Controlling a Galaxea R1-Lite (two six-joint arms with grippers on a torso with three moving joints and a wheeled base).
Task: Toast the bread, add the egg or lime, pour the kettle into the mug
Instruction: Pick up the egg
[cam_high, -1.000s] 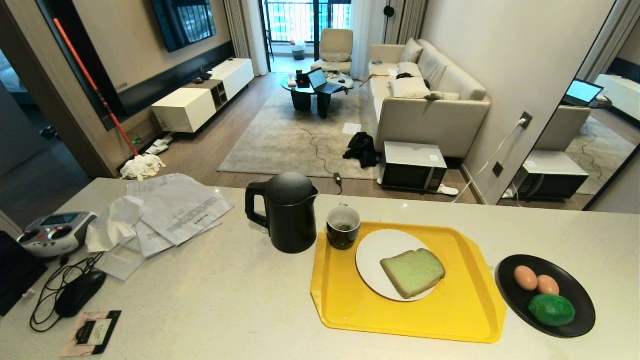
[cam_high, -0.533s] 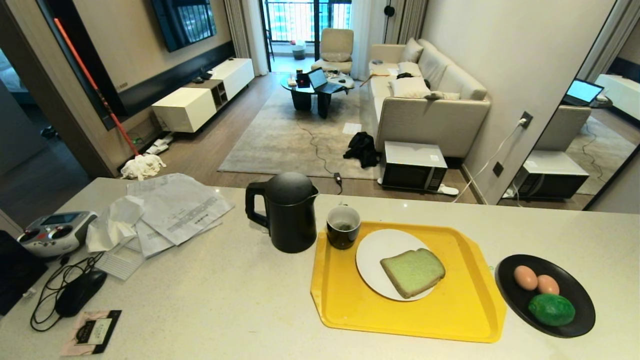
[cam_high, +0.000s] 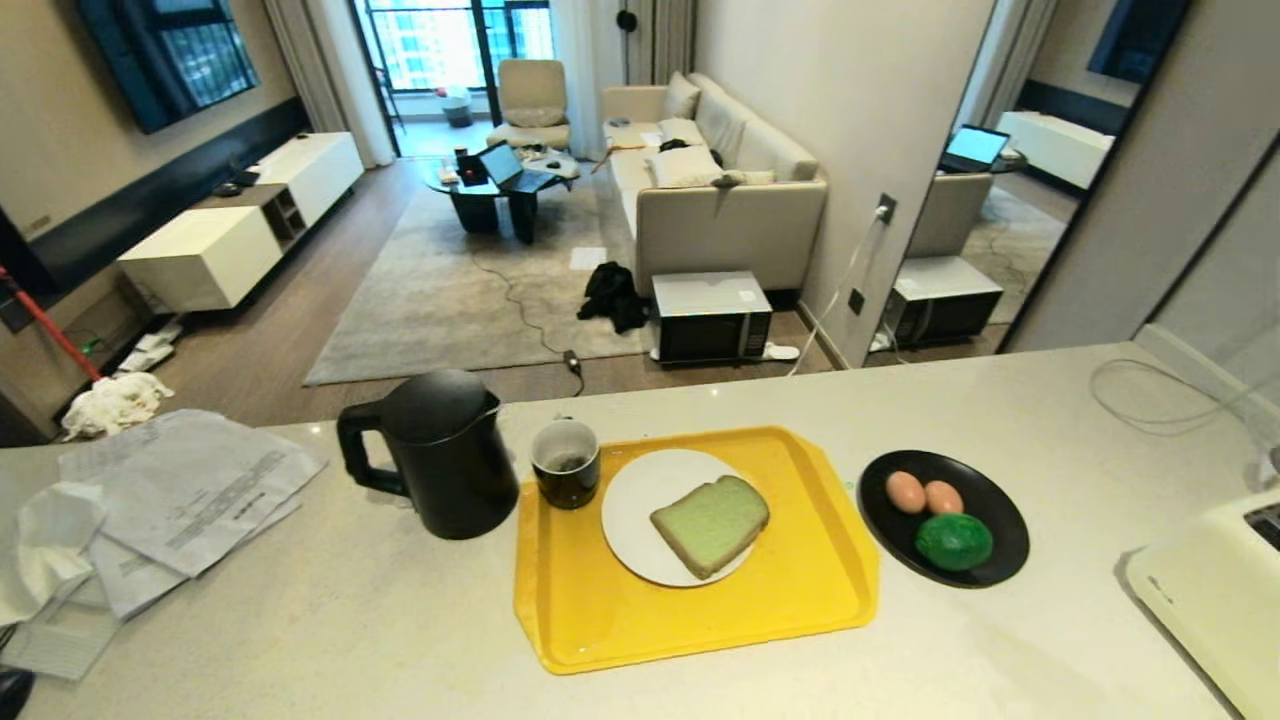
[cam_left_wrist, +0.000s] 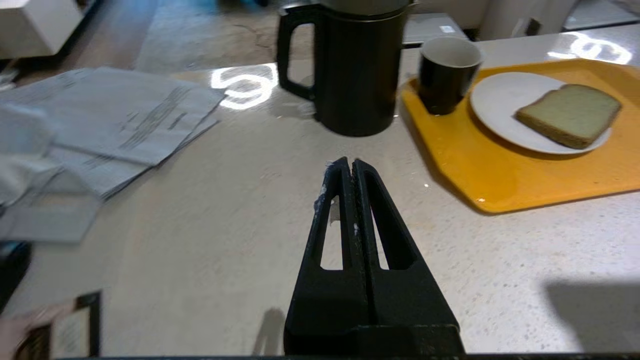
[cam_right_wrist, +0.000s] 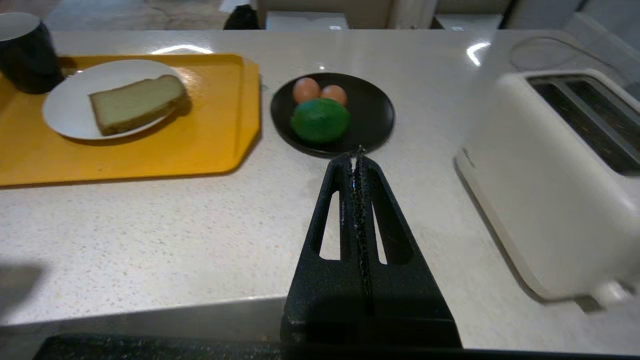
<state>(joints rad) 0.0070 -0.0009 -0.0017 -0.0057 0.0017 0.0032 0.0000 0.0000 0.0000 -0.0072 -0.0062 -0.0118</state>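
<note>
Daylight enters through the balcony windows (cam_high: 450, 40) at the far end of the room and leaves the head view evenly bright, with soft, short shadows under the kettle (cam_high: 440, 455) and the white plate (cam_high: 640, 500). The tabletop (cam_high: 350, 620) is glossy: in the left wrist view, ring-shaped ceiling-light glare (cam_left_wrist: 245, 85) sits beside the kettle, and another patch shows past the yellow tray (cam_left_wrist: 505, 175). The head view bows straight lines toward its edges. In the left wrist view the papers (cam_left_wrist: 100, 125) are smeared by blur; in the right wrist view the toaster (cam_right_wrist: 555, 185) looks soft-edged.
</note>
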